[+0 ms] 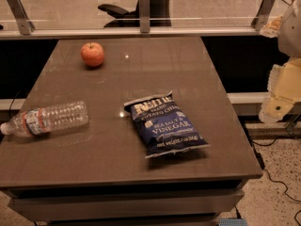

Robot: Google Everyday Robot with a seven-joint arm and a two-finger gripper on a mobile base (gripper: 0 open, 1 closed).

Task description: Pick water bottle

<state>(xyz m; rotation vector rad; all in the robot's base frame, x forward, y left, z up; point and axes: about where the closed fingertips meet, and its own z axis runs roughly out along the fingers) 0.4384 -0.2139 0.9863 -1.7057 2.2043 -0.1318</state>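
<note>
Your gripper [278, 98] hangs off the right side of the table [141, 72], well apart from everything on it. The frame edge cuts it off, but it is open.

On the table you have three things, one of each:
- One chip bag [165, 124] lies flat near the middle, nearest the gripper.
- One apple [92, 54] sits at the back left.
- One water bottle [49, 118] lies on its side by the left edge, farthest away, with its white cap pointing left and almost out of frame.
</note>
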